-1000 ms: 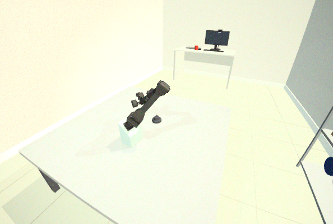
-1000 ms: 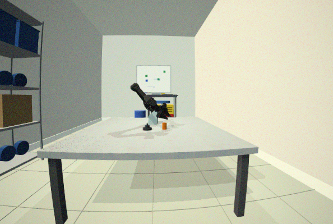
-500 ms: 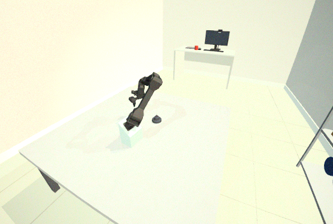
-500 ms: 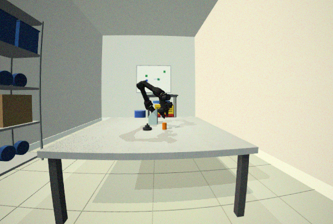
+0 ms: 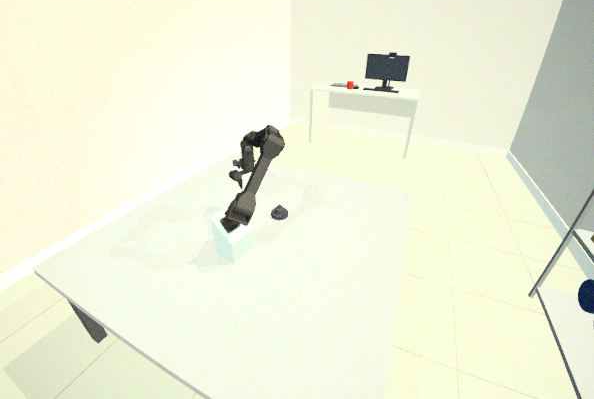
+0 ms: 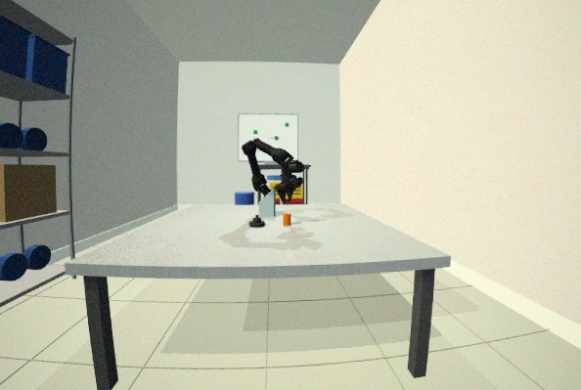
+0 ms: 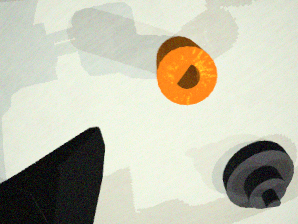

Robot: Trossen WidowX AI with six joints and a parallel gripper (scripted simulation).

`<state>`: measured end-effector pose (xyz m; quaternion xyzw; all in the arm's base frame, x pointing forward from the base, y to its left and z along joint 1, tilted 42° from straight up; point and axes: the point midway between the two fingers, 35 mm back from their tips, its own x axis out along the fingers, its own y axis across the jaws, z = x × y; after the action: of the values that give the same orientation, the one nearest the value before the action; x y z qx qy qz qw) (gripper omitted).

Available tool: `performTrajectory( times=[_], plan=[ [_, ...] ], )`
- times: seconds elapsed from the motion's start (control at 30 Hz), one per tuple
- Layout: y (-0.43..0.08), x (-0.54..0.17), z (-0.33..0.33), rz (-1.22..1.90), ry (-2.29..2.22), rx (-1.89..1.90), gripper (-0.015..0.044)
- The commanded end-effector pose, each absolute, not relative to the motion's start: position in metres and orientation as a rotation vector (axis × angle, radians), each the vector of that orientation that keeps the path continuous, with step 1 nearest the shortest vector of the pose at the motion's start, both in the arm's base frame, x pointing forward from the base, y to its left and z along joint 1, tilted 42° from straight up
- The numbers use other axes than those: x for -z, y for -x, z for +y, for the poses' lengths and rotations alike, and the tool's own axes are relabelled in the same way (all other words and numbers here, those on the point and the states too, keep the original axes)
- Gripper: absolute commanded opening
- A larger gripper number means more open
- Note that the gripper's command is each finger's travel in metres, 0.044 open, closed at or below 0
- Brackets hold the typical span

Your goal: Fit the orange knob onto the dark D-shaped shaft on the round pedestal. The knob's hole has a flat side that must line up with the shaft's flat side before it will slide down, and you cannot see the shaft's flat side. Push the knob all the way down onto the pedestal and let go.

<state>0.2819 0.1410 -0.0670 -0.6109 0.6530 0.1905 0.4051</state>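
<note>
The orange knob (image 6: 287,219) (image 7: 170,82) stands upright on the table. In the wrist view its D-shaped hole faces up, with the flat edge toward the upper left. It is hidden in the top view. The dark round pedestal (image 5: 279,213) (image 6: 256,223) (image 7: 237,172) stands beside it, to its left in the exterior view and lower right in the wrist view. Its short shaft (image 7: 271,197) is bare; its flat side cannot be made out. My gripper (image 6: 286,198) is open and empty, above the table and the knob; only one dark finger shows in the wrist view, left of the knob.
The arm's pale block-shaped base (image 5: 234,244) (image 6: 267,205) stands on the table (image 5: 320,293) (image 6: 161,247) near the pedestal. A desk with a monitor (image 5: 387,68) and a shelf rack (image 6: 72,150) stand away from the table.
</note>
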Motion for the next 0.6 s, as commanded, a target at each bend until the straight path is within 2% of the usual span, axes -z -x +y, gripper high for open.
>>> performTrajectory(
  times=[0.0, 0.27, 0.57],
  plan=[
    [-0.2813, 0.0685, 0.1396, 1.649, 1.397, -0.29, 0.044],
    [-0.2813, 0.0685, 0.1395, 1.527, 0.833, 0.298, 0.044],
    [-0.2813, 0.0685, 0.1395, 1.523, 0.82, 0.31, 0.044]
  ],
)
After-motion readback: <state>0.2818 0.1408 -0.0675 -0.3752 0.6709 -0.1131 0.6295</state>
